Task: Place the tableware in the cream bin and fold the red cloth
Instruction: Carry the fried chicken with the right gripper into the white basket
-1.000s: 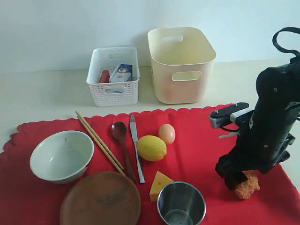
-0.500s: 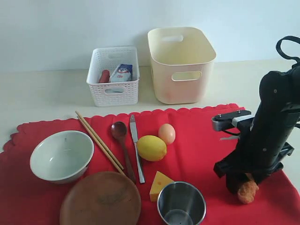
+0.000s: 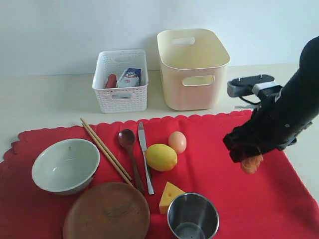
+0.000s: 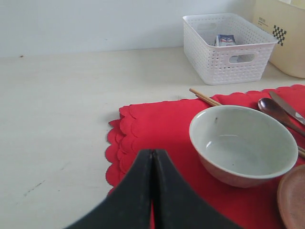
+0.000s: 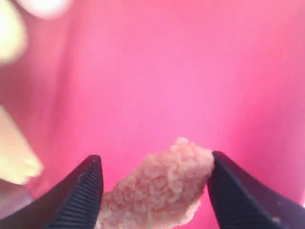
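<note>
Nugget (image 3: 251,164) now lifted off red cloth (image 3: 209,149); right gripper (image 5: 153,191) clamps it

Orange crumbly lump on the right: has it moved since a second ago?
Yes: the orange lump has risen off the red cloth, toward the cream bin.

The left gripper (image 4: 152,152) is seen with its two black fingers (image 4: 133,191) pressed flat together. The right arm (image 3: 291,107) is bent forward and down, and the right gripper (image 3: 245,155) is carried at its lower end. Between its ribbed pads (image 5: 83,191) an orange crumbed piece (image 5: 162,186), probably a toy nugget, is clamped, jutting slightly beyond the fingertips.
</note>
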Robot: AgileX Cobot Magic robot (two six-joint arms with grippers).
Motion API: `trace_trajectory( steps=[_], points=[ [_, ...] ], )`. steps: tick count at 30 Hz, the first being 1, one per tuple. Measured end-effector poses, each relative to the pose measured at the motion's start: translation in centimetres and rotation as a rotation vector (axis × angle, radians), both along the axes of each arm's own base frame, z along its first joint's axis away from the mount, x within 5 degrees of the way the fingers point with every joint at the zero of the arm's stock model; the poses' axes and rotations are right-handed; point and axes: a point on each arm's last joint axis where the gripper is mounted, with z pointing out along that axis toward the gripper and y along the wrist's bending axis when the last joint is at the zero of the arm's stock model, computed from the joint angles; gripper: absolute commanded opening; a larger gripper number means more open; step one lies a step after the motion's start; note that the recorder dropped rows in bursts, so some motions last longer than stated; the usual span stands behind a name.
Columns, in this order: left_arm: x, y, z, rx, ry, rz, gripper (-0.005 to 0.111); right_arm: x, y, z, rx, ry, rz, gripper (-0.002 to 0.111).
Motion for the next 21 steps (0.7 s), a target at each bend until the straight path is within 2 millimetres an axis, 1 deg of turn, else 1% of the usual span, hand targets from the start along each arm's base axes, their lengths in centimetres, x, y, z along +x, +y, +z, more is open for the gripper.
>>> trace_trajectory(
  steps=[6,8,10,14,16,21],
  points=[
    [0.0,0.0,0.0,0.000,0.000,0.000,0.000,-0.7,1.9,4.2,0.272,-0.174,0.084,0.000],
    [0.0,0.0,0.0,0.000,0.000,0.000,0.000,-0.8,2.8,5.3,0.349,-0.243,0.150,0.000],
    [0.0,0.0,0.0,0.000,0.000,0.000,0.000,-1.1,4.2,6.1,0.420,-0.316,0.217,0.000],
    [0.0,0.0,0.0,0.000,0.000,0.000,0.000,-1.6,7.3,6.9,0.496,-0.448,0.294,0.000],
    [0.0,0.0,0.0,0.000,0.000,0.000,0.000,-1.5,8.8,7.1,0.487,-0.510,0.328,0.000],
    [0.0,0.0,0.0,0.000,0.000,0.000,0.000,-0.2,12.5,6.9,0.473,-0.561,0.380,0.000]
  ],
)
